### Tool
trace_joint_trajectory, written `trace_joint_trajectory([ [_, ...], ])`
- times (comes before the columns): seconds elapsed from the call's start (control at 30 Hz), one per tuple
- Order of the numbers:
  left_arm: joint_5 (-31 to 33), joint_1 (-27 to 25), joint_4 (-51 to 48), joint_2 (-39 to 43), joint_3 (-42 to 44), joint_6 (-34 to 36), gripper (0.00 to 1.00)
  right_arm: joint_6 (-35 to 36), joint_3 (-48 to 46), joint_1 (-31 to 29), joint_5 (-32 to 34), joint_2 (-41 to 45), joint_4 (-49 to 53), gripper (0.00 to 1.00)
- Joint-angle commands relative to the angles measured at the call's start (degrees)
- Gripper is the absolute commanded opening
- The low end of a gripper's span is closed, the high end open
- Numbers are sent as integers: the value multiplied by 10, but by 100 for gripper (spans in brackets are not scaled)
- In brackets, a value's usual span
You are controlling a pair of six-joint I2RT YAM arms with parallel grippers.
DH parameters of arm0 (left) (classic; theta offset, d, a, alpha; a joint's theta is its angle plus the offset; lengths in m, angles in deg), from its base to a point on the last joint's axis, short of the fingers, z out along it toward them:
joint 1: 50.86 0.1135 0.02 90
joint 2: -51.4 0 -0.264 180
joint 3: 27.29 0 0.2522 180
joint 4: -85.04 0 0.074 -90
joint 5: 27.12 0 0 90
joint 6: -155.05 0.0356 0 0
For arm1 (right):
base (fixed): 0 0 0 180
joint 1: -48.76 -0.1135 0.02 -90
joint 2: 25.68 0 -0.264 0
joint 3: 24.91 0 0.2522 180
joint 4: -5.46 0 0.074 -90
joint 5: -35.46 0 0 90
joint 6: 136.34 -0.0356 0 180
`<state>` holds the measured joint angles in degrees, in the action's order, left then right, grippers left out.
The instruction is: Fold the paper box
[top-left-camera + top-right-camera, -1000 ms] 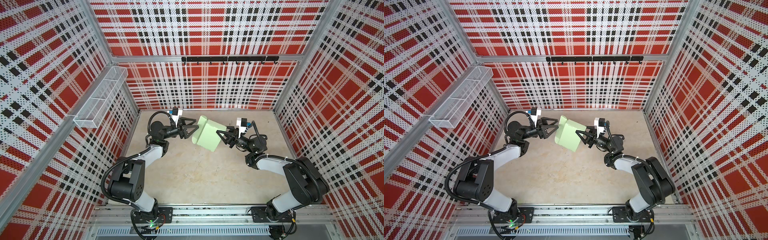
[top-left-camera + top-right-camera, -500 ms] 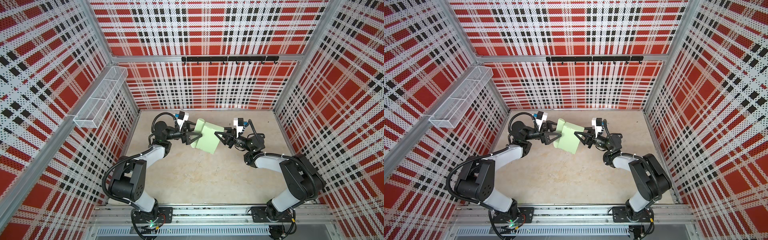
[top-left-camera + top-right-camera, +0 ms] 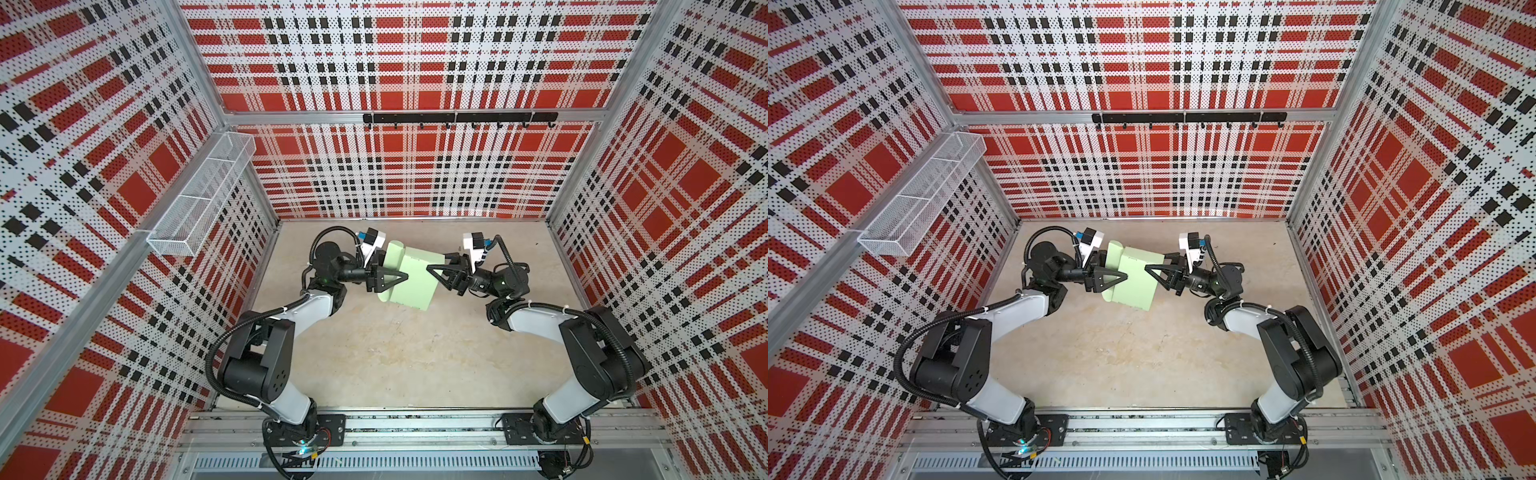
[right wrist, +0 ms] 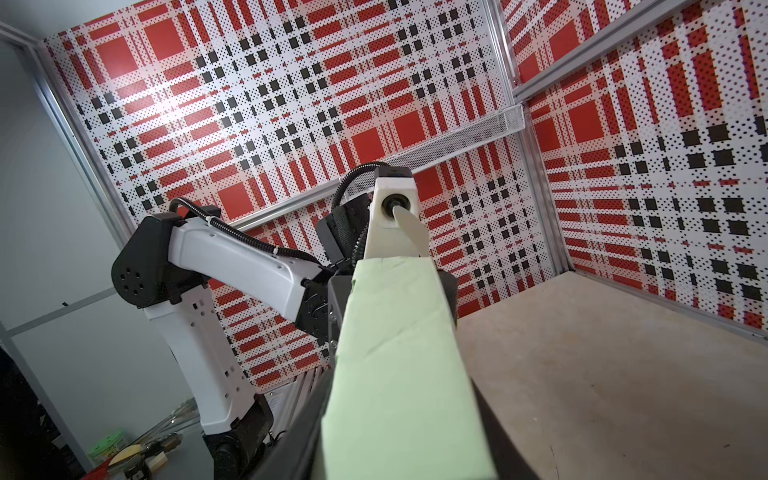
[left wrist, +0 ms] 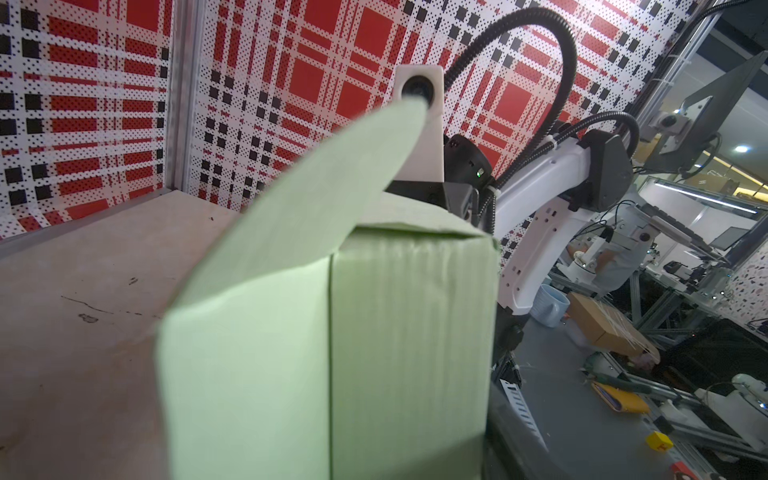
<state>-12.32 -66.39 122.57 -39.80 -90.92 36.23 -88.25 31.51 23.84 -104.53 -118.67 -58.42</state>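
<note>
Holding the box [image 3: 411,289] by its right end, the right gripper [image 3: 435,272] has its jaws closed partway across the narrow side. At the opposite end the left gripper [image 3: 400,277] lays one finger over the top face; whether it grips cannot be told. Box sits between both grippers, toward the back of the table [image 3: 395,357]. One flap [image 5: 332,174] stands open at the left end.

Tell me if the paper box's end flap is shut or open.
Open. In the left wrist view the flap stands up and away from the paper box, untucked.
</note>
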Motion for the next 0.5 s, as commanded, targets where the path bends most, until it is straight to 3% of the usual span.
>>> trace_joint_trajectory([
  [0.0,-10,-4,-10,0,-15,3,54,-5,17,3,-4,-9,-37,37],
  [0.2,-10,-3,-18,-1,-17,8,45,-3,16,6,-2,-12,-38,43],
  [0.47,2,7,-58,-2,-16,44,44,6,-17,28,25,-1,-37,66],
])
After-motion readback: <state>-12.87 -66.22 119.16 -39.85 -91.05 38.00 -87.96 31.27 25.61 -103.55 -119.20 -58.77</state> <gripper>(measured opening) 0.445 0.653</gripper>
